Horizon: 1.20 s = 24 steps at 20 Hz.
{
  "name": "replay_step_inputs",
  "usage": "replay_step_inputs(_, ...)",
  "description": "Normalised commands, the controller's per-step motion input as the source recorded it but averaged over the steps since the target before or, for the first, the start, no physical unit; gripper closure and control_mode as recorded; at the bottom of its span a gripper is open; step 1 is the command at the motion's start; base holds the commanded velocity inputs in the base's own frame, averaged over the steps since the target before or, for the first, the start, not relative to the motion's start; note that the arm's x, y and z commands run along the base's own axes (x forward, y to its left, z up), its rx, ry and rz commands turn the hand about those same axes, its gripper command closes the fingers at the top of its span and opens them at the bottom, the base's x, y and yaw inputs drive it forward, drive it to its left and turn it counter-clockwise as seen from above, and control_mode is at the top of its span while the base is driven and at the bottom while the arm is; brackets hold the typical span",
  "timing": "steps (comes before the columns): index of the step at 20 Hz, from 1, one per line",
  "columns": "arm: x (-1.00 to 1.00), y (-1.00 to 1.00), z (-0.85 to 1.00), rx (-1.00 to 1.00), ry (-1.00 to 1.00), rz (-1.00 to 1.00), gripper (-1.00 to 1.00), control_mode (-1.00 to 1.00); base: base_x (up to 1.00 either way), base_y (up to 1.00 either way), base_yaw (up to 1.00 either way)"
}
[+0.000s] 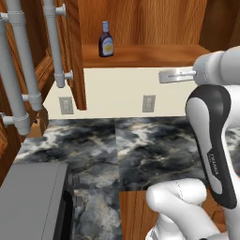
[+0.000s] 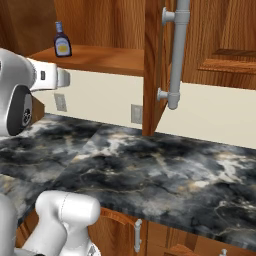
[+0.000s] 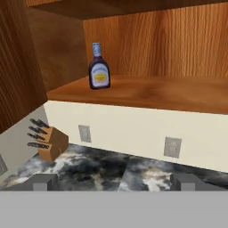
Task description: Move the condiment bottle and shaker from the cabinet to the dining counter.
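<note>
The condiment bottle [image 1: 106,40] [image 2: 62,42] [image 3: 99,69], dark brown with a pale cap and a yellowish label, stands upright on the wooden shelf [image 3: 151,91] of the open cabinet [image 1: 140,18], near its left wall. My gripper [image 3: 114,182] is open and holds nothing. It hangs in front of and below the shelf, well short of the bottle. In the left base view the gripper [image 1: 168,76] sits at shelf-edge height, to the right of the bottle. The shaker and the dining counter are out of view.
An open cabinet door [image 1: 75,51] with grey bar handles [image 1: 56,42] hangs left of the shelf; another door [image 2: 155,65] stands edge-on at its right. Below runs a marbled wall counter [image 1: 140,145] with outlets [image 3: 173,147], a knife block [image 3: 50,143] and a grey appliance [image 1: 33,201].
</note>
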Motion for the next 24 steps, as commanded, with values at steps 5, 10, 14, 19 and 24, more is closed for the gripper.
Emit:
replay_step_inputs(5, 0.49, 0.23, 0.18, 0.0, -0.04, 0.2, -1.0, -1.0, 0.0, 0.0, 0.0)
replay_step_inputs(10, 0.41, 0.26, 0.06, 0.0, -0.12, 0.2, -1.0, -1.0, 0.0, 0.0, 0.0)
replay_step_inputs(14, 0.41, 0.14, 0.17, 0.0, -0.01, 0.11, -1.0, -1.0, 0.0, 0.0, 0.0)
replay_step_inputs(19, 0.45, 0.09, 0.11, 0.0, 0.09, 0.01, -1.0, -1.0, 0.0, 0.0, 0.0)
replay_step_inputs(24, 0.5, 0.02, 0.0, 0.0, 0.12, 0.0, -1.0, -1.0, 0.0, 0.0, 0.0)
